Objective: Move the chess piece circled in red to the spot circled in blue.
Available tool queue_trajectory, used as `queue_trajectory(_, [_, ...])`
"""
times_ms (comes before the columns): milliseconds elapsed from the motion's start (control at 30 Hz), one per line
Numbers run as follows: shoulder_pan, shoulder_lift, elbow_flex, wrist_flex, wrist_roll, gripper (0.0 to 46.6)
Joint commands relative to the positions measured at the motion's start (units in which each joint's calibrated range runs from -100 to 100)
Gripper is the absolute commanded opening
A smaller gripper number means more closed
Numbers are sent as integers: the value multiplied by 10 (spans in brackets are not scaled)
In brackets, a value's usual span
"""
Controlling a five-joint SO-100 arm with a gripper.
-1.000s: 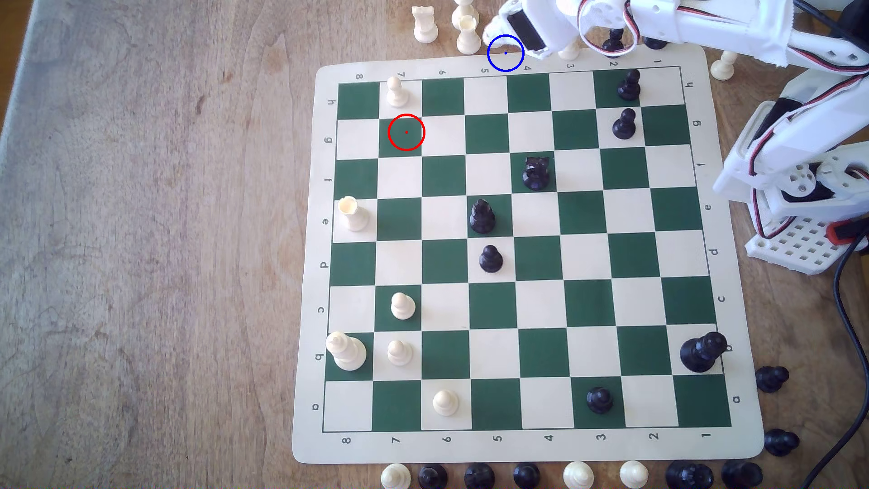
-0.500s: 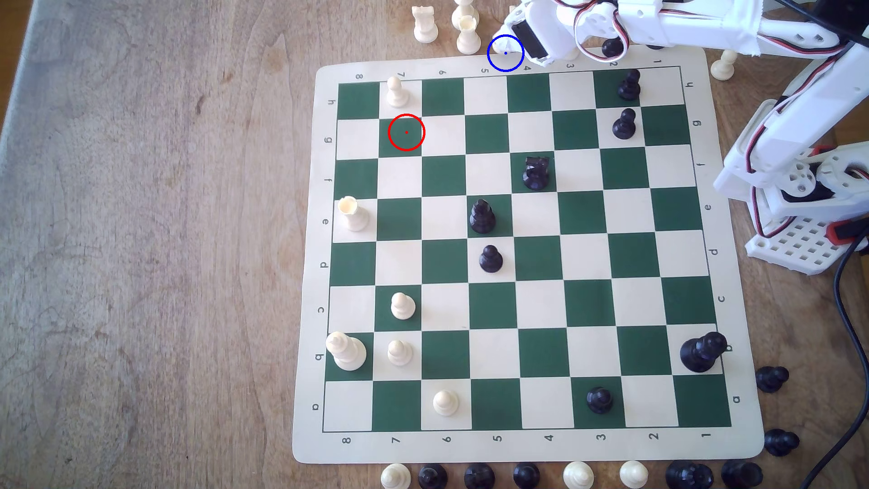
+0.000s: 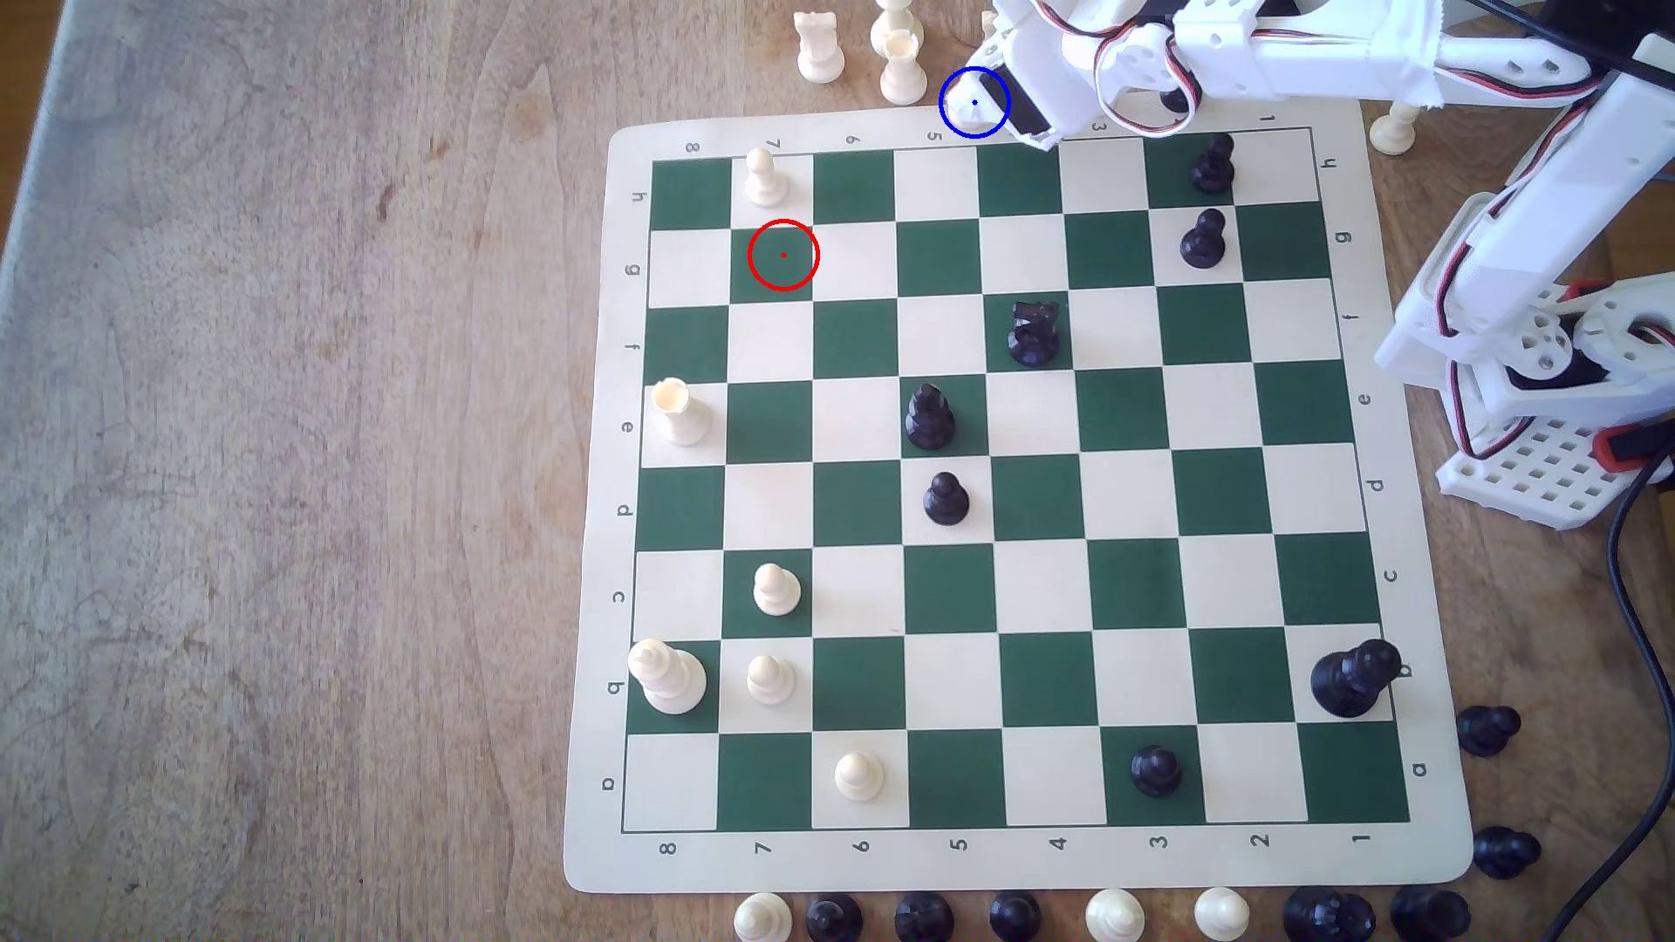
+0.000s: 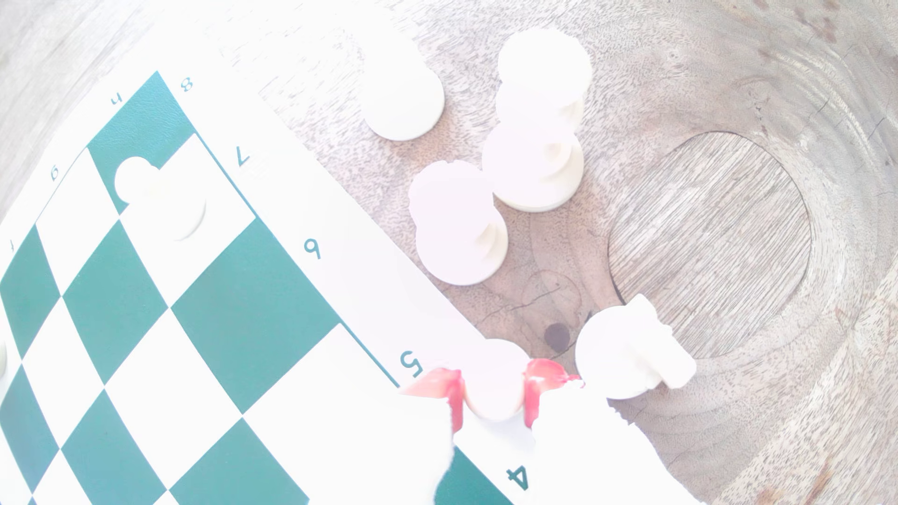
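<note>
On the exterior view's left the wooden table [image 3: 272, 471] lies bare and wide up to the chessboard mat [image 3: 594, 543], whose left border is clear of pieces; the red ring [image 3: 783, 255] sits on a green square with nothing standing in it, just below a cream pawn [image 3: 764, 177] on the top row; above the mat's top edge two cream rooks [image 3: 818, 47] stand close together on the wood, near the spot [image 3: 952, 122], whose blue ring straddles the bare wood and the mat's rim between the numerals 5 and 4; my gripper [image 3: 977, 101] is inside that ring, with my arm [image 3: 1314, 54] reaching in from the exterior view's right over the mat's top right corner.

In the wrist view my red fingertips [image 4: 454, 393] are closed on either side of the chess piece [image 4: 493, 381]; it is a cream-white pawn, washed out by glare, seen from above with a round head and a wider round base; it sits at the mat's edge beside the numeral 5; whether its base touches the surface I cannot tell; a cream knight [image 4: 631, 347] stands just beside my gripper [image 4: 493, 395] on the wood.
</note>
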Motion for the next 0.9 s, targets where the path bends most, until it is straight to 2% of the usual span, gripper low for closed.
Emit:
queue_trajectory(0, [5,-8,-8,-10,4,33])
queue_trajectory(433, [14,-13,-8,-9,11,36])
queue_trajectory(467, [12,-12,-8,-9,11,64])
queue_trajectory(667, [12,-11,-9,-9,11,123])
queue_trajectory(867, [14,-17,-9,-7,11,130])
